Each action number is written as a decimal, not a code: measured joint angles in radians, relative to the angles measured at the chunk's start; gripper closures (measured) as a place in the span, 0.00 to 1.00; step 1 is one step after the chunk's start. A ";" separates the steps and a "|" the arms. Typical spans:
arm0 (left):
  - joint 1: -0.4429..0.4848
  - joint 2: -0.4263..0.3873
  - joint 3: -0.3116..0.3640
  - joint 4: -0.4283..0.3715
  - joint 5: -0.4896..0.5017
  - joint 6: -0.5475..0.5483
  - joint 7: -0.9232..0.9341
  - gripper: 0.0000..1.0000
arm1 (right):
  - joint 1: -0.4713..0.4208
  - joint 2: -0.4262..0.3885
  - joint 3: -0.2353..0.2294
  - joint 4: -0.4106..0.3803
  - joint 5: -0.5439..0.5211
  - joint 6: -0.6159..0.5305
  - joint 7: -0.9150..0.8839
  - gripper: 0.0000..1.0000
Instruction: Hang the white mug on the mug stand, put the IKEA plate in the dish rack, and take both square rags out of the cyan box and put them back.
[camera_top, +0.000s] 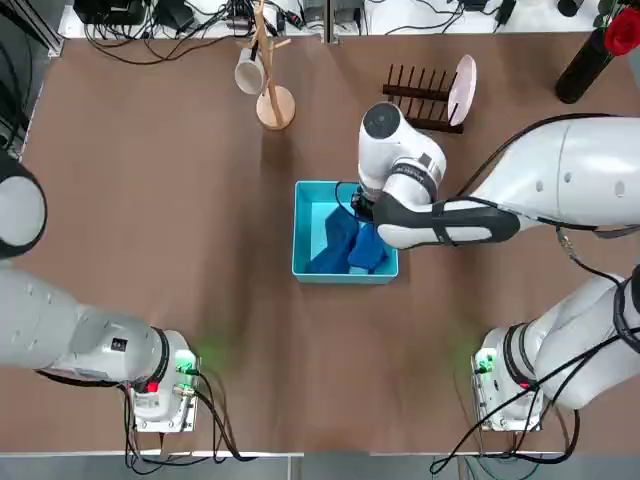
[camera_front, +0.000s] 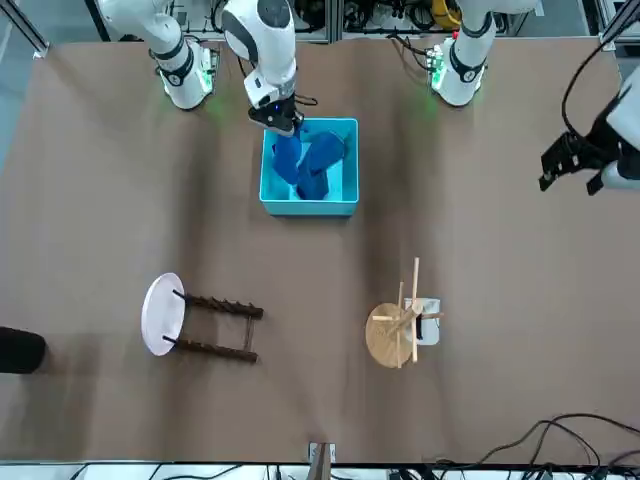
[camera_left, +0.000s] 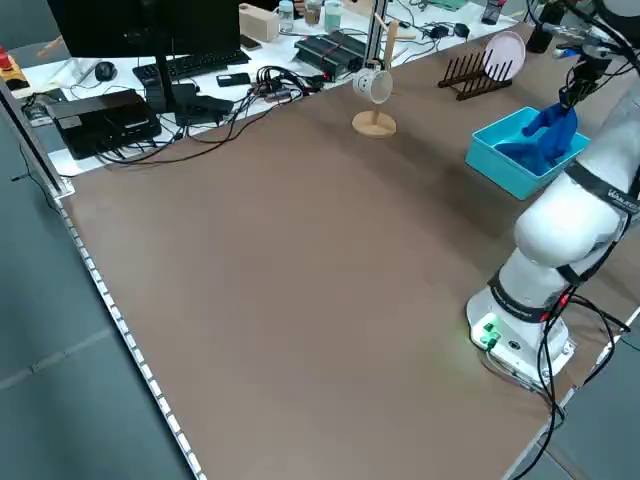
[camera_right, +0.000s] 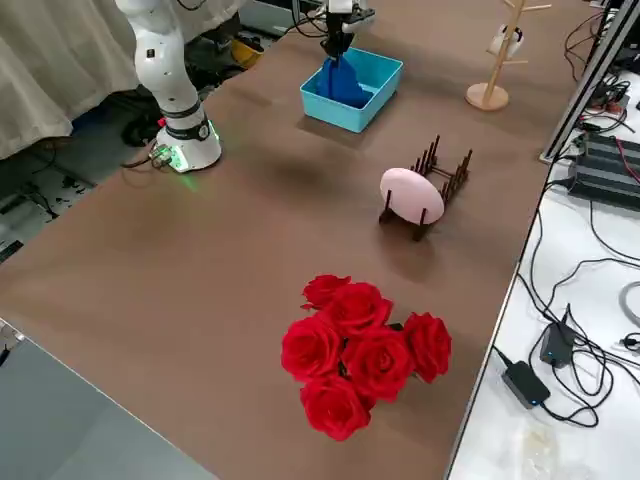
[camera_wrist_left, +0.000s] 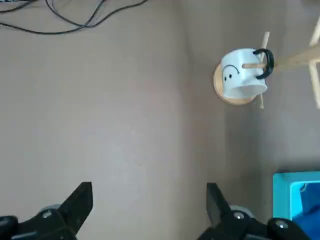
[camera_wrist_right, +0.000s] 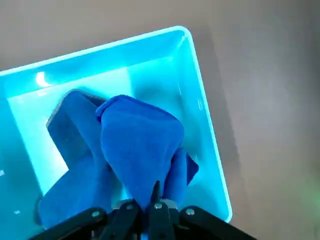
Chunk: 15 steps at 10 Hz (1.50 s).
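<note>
My right gripper (camera_wrist_right: 151, 206) is shut on one dark blue square rag (camera_wrist_right: 140, 142), which hangs from it over the cyan box (camera_top: 312, 272). The other square rag (camera_wrist_right: 75, 150) lies in the box beside it. In the front view the right gripper (camera_front: 283, 122) stands at the box's near-robot wall. The white mug (camera_top: 249, 72) hangs on a peg of the mug stand (camera_top: 276, 107). The IKEA plate (camera_top: 462, 88) stands upright in the dish rack (camera_top: 420, 95). My left gripper (camera_wrist_left: 150, 205) is open and holds nothing, out at the table's left side (camera_front: 575, 160).
A bunch of red roses (camera_right: 365, 350) in a dark bottle (camera_top: 585, 60) stands at the far right corner. Cables and desk equipment (camera_left: 150, 100) lie beyond the table's far edge. Bare tabletop (camera_top: 150, 250) stretches left of the box.
</note>
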<state>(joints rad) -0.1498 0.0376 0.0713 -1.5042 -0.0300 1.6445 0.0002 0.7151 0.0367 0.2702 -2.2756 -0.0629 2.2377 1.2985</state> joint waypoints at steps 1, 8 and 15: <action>0.000 0.014 -0.002 0.014 0.000 -0.001 0.000 0.00 | 0.003 0.010 0.000 0.000 -0.004 0.005 0.010 0.96; 0.001 0.010 -0.013 0.002 0.000 -0.059 -0.004 0.01 | -0.113 0.012 -0.021 0.014 -0.077 0.006 0.022 0.33; 0.005 0.006 -0.019 0.000 0.007 -0.059 -0.016 0.02 | -0.458 0.010 -0.032 0.256 -0.089 -0.138 -0.358 0.01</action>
<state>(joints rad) -0.1452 0.0437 0.0528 -1.5038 -0.0231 1.5854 -0.0161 0.2567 0.0464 0.2379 -2.0200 -0.1515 2.0998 0.9408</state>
